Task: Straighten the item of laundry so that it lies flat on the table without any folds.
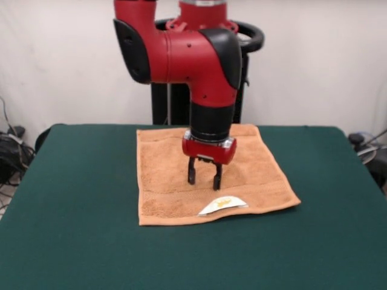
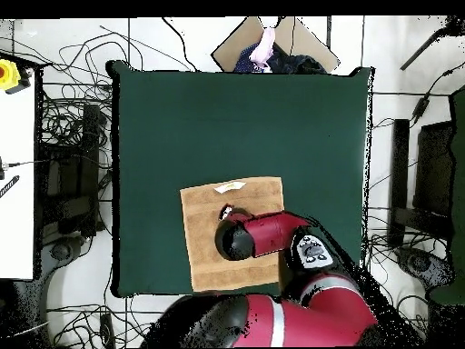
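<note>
Lying flat on the worktop (image 1: 72, 199), the towel (image 1: 163, 175) is spread | tool (image 1: 204, 180) is held above it, fingers apart

Towel (image 1: 162, 169): orange-tan terry, plain, denser woven band of same colour along near edge. Label (image 1: 222, 204) on near edge: white, small yellowish marking. Table (image 1: 72, 229): dark green cloth, uniform, no pattern. My arm (image 1: 193, 57): red shells, black joint covers. My wrist: black sleeve, red collar below. My gripper (image 1: 204, 177): black fingers. Wall behind: off-white, plain.
</note>
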